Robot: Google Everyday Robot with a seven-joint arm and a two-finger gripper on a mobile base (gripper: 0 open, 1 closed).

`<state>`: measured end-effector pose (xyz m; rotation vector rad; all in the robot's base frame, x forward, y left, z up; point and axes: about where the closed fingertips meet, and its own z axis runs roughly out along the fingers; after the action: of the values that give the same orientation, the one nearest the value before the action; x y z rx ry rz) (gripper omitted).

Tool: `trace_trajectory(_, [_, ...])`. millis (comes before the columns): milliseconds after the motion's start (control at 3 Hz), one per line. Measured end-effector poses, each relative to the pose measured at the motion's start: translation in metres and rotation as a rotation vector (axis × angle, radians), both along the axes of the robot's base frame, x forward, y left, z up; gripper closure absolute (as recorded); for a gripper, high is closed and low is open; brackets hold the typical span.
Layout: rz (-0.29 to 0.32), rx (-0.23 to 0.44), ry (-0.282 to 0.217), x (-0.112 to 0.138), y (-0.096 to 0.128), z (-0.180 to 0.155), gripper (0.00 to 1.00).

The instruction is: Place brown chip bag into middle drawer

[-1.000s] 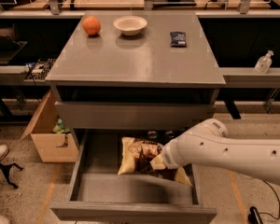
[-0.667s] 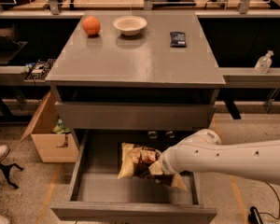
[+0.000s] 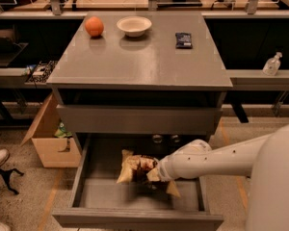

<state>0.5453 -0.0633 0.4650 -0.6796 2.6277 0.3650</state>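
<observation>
Gripper (image 3: 156, 171): located at the end of the arm, inside the open middle drawer (image 3: 79, 177), low over the tray floor. Its tip is buried in the brown chip bag (image 3: 135, 167), so how wide it stands cannot be told, but it has a hold on the bag.

Brown chip bag: directly ahead of the gripper and touching it, within the drawer walls, with one tan corner trailing beneath the wrist. Bare drawer floor lies below and forward of the gripper.

Change over the last second: the arm has come down to a flatter reach, and the bag has sunk with it, deeper into the tray and slightly toward the drawer front.

Meaning: the bag is judged to be at or near its resting place. Release and withdrawal are likely all that remain.

Well above the gripper, on the cabinet top: orange (image 3: 94, 26), bowl (image 3: 134, 25), blue packet (image 3: 183, 39), all untouched.
</observation>
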Motion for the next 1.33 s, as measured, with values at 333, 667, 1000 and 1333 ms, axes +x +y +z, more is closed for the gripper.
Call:
trace_trajectory(333, [0.001,0.002,0.010,-0.0016,0.0014,-0.0065,0.84])
trace_trajectory(667, [0.003,0.002,0.012,-0.0019,0.0027,-0.0076,0.61])
trace_trajectory(1000, [0.005,0.002,0.013,-0.0024,0.0034,-0.0083,0.37])
trace_trajectory(1333, [0.006,0.003,0.015,-0.0028,0.0041,-0.0090,0.14])
